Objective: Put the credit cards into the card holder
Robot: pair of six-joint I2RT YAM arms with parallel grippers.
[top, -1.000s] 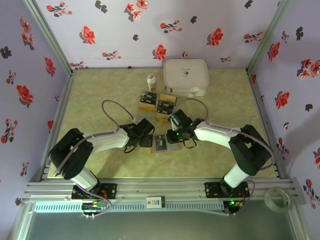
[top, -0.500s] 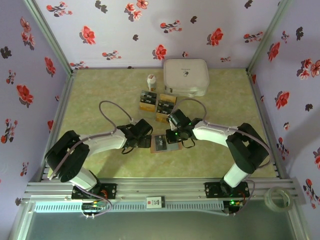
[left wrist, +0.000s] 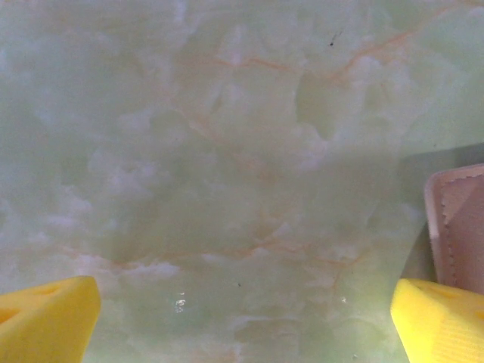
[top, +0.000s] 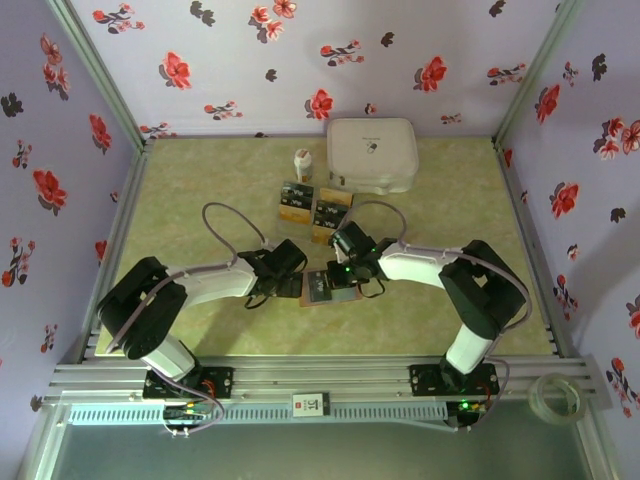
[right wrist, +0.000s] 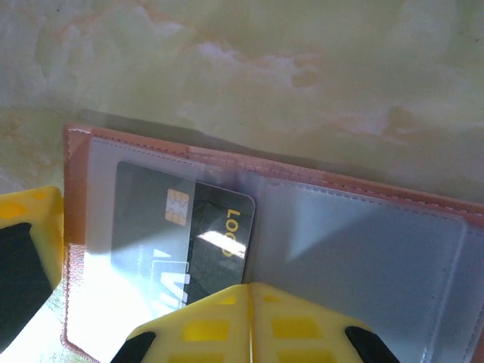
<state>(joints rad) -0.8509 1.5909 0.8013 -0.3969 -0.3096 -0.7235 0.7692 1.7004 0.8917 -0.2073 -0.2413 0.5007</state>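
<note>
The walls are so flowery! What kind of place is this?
Probably a robot test booth: flowered walls box in a green marbled tabletop, and the left arm and right arm are bolted to a metal rail.

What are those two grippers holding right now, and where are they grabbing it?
The left gripper is open, holding nothing. The right gripper is shut at the edge of the black card; whether it pinches that edge cannot be told.

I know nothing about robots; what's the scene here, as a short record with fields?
Holder: reddish-brown leather-like folding wallet, open on green marbled table
Inside: one black chip card in one clear pocket; other pocket empty
Waiting: black and gold-orange cards beyond it
Left gripper: open, beside holder
Right gripper: shut, over holder
</note>
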